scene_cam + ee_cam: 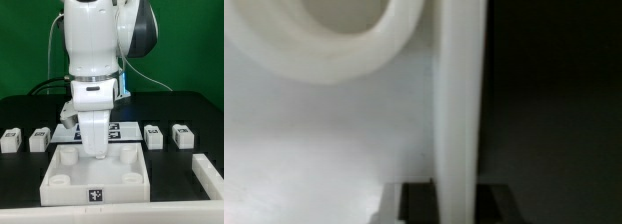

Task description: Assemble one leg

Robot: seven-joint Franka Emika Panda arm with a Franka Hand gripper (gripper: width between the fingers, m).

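Several legs, small white blocks with marker tags, lie in a row on the black table: two on the exterior view's left (10, 138) (40, 137) and two on its right (153, 135) (182, 135). My gripper (93, 152) points straight down at the far edge of the large white square panel (70, 182), away from every leg. In the wrist view the gripper (454, 205) has a dark finger (416, 205) on each side of the panel's upright edge wall (454, 100), pressed against it. A round corner socket (349, 40) lies close by. No leg shows in the wrist view.
The marker board (122, 130) lies behind the panel, partly hidden by the arm. Another white part (208, 176) sits at the exterior view's lower right. A green wall stands at the back.
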